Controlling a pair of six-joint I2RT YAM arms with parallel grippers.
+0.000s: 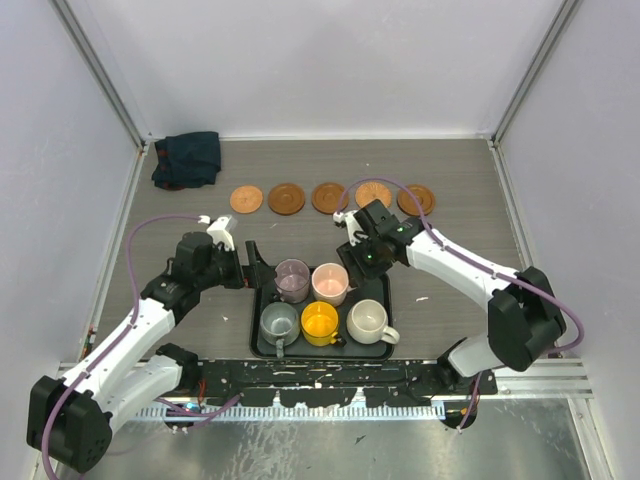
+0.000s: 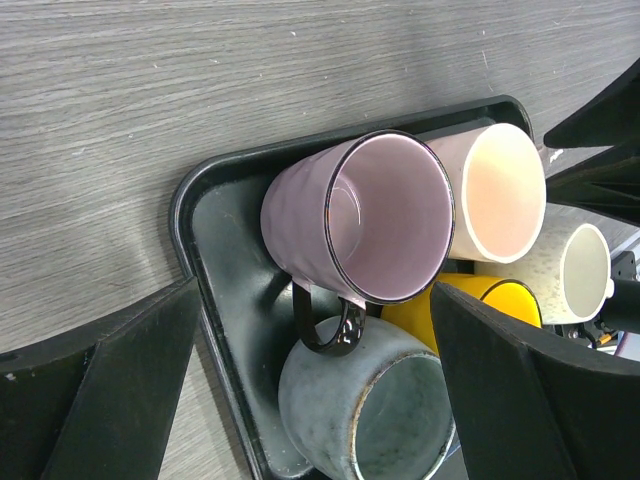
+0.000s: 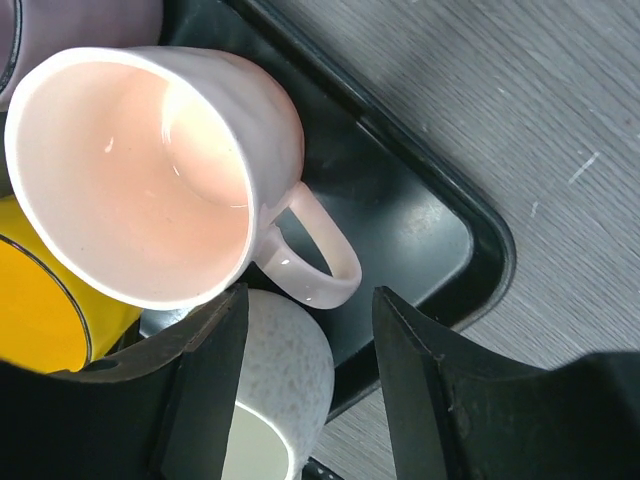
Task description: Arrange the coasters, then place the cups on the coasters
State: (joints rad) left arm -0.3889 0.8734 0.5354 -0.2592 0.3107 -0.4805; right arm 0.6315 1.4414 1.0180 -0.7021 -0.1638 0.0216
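The table (image 1: pixel 450 190) carries a black tray (image 1: pixel 375 292) holding five cups (image 1: pixel 320 323). The left hand (image 1: pixel 254 264), spread wide, hovers at the tray's 10 o'clock; the right hand (image 1: pixel 356 262), partly spread and empty, at 1 o'clock. Five coasters (image 1: pixel 329 197) line up at 12 o'clock.

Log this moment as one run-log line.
coasters: five in row | cups: five on tray | left end effector: open, at purple cup | right end effector: open, at pink cup handle
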